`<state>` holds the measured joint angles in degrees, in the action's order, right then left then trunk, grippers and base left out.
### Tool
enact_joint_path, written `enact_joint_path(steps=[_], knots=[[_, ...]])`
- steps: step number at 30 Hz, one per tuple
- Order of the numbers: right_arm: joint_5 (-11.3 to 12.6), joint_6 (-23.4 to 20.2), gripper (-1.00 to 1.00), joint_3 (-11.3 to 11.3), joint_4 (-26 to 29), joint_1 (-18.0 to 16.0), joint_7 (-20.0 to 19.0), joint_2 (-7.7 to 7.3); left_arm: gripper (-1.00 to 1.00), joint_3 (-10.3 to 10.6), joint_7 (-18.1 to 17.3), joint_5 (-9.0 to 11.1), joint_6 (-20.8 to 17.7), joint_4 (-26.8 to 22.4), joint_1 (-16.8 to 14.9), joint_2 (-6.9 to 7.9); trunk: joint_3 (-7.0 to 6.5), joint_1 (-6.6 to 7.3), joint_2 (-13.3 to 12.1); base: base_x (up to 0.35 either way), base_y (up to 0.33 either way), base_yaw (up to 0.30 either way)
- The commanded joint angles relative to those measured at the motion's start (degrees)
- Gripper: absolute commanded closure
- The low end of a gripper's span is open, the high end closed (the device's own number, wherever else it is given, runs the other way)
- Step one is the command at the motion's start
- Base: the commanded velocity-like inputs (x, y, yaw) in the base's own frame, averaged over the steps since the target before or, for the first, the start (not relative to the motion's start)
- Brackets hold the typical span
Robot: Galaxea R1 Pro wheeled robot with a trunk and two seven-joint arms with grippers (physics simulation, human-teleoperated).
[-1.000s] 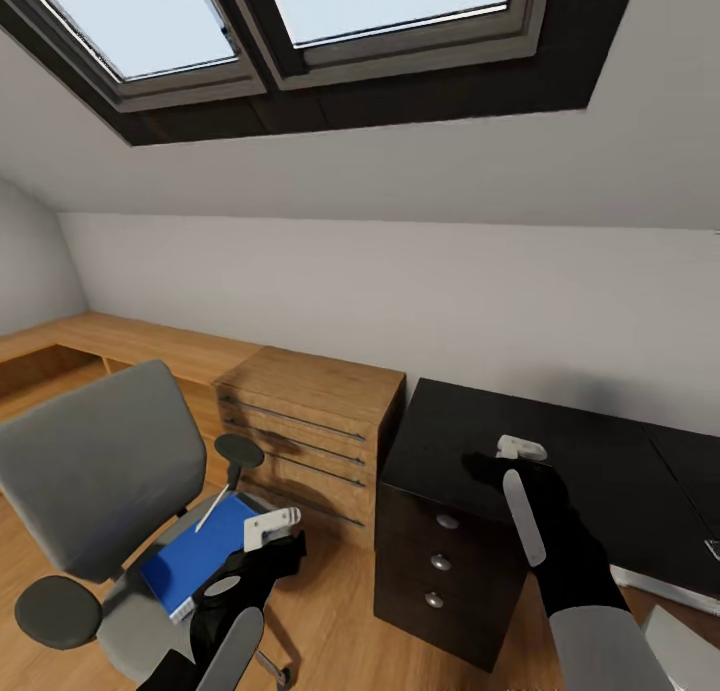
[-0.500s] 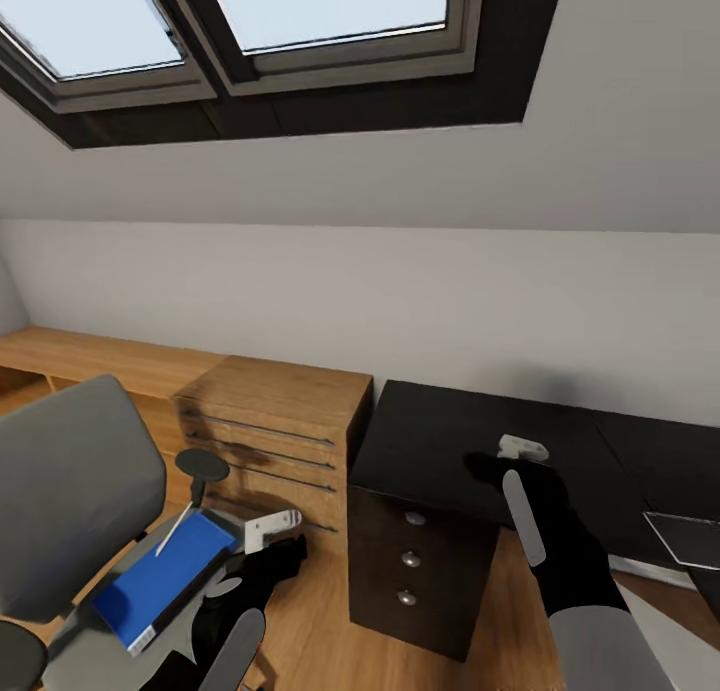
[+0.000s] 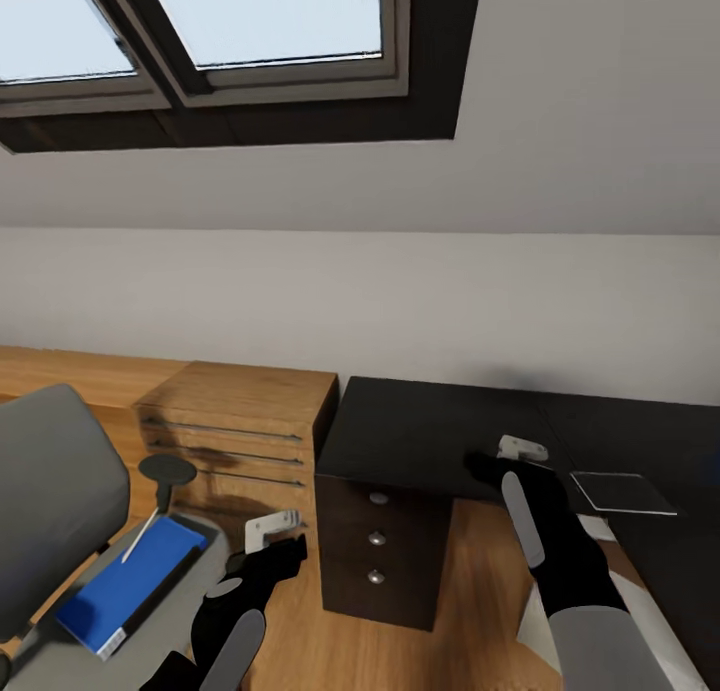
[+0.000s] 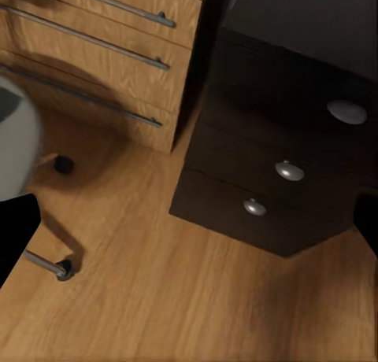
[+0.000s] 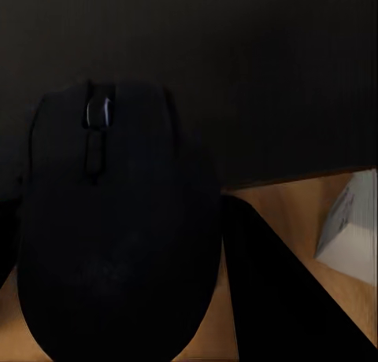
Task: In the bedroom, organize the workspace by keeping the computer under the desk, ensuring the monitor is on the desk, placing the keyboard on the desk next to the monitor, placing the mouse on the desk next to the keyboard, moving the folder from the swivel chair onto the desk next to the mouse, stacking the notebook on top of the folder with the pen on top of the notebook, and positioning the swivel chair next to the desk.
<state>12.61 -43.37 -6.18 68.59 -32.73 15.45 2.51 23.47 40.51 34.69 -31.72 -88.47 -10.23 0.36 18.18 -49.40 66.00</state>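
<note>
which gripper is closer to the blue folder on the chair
Left. The left gripper hangs just beside the folder on the swivel chair; the right gripper is far off, over the desk.

— What is sitting on the swivel chair (image 3: pixel 50 491)?
— The blue folder (image 3: pixel 125 583) is lying flat on its grey seat, a thin white pen (image 3: pixel 138 538) resting across it.
— And the black desk (image 3: pixel 440 436)?
— The pale-edged notebook (image 3: pixel 622 492) is lying on it; the black mouse (image 5: pixel 118 220) is hanging before it.
</note>
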Motion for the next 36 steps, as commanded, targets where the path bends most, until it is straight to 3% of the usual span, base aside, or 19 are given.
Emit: enact_joint_path(steps=[1, 36], knots=[[0.8, -0.1, 1.00, -0.1, -0.3, -0.1, 0.6, 0.06, -1.00, 0.1, 0.5, 0.5, -0.1, -0.1, -0.1, 0.06, 0.01, 0.00, 0.1, -0.020, 0.000, -0.241], [0.7, 0.6, 1.00, 0.0, -0.7, -0.1, 0.6, 0.04, -1.00, 0.2, 0.5, 0.5, -0.2, -0.6, -0.1, 0.08, -2.01, 0.00, 0.1, -0.001, 0.000, -0.242]])
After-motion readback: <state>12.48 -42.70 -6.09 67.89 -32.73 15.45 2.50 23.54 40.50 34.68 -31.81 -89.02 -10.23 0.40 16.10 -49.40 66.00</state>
